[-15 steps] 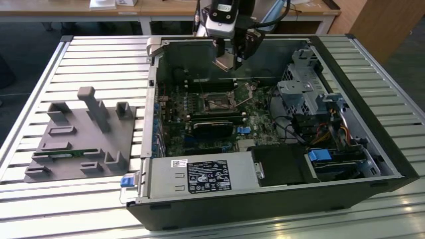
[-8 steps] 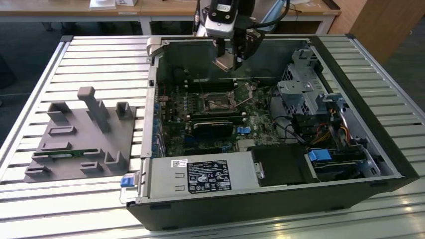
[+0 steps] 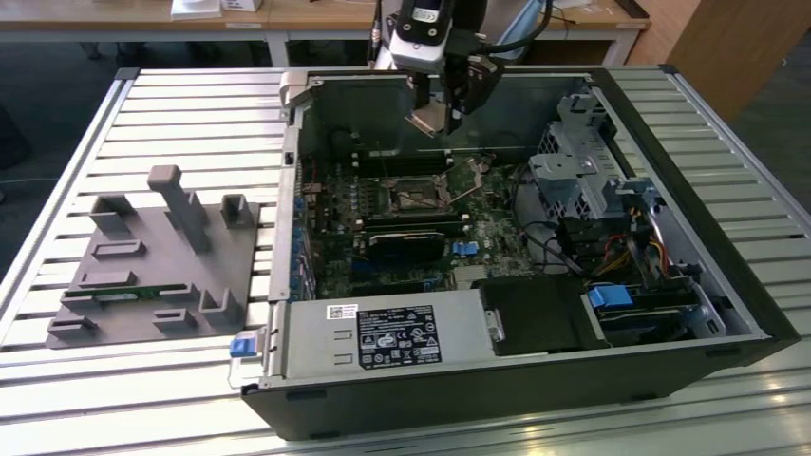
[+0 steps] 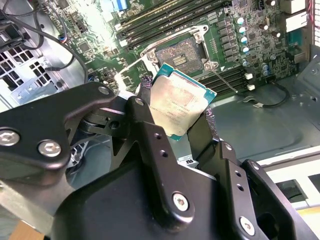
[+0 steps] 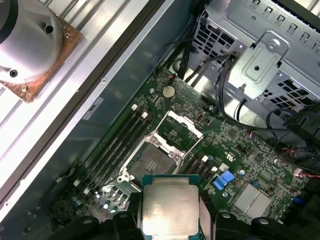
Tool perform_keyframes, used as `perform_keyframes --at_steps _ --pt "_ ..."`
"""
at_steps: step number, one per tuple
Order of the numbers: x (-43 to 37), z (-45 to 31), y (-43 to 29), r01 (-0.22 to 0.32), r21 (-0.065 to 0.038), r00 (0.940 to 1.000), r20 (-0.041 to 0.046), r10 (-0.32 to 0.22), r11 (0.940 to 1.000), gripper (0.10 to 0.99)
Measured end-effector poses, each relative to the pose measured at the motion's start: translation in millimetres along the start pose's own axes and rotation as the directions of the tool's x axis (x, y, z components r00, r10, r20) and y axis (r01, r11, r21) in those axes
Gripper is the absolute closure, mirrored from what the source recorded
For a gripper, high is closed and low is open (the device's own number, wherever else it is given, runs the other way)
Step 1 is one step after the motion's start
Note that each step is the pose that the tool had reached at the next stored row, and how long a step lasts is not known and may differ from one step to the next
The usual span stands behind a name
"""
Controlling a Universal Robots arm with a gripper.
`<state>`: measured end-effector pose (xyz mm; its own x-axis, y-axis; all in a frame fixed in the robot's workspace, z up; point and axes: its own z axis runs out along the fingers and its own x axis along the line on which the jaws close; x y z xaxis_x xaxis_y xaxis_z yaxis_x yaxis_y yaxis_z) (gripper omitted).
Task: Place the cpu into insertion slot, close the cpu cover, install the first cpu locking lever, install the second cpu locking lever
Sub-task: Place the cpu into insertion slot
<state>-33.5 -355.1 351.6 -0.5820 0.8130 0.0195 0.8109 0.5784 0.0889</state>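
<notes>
Exterior view: the cpu is being held pinched in the end effector. It is hanging over the far side of the open computer case, well above the insertion slot and not yet over it. The case is resting on the table, toward its edge on the exterior view's right. Judged risk: the descent is being crowded by the case's far wall and the drive cage, so a finger could be clipped there.

Second wrist view: the cpu is being clamped by two opposite thin edges and appears tilted against the motherboard. If it is set down tilted or rotated, socket contacts are likely being bent. Slip in the grip is also possible.

First wrist view: the cpu cover is standing raised along one edge of the slot, with memory slots flanking another. Room is being left open straight above the slot. Little margin is being left toward the raised cover.
</notes>
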Motion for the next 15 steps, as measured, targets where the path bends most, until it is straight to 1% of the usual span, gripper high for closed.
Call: perform_keyframes --at_steps 15 --pt "0.0 0.5 0.0 -0.026 0.000 0.9997 0.0023 0.026 0.9997 0.545"
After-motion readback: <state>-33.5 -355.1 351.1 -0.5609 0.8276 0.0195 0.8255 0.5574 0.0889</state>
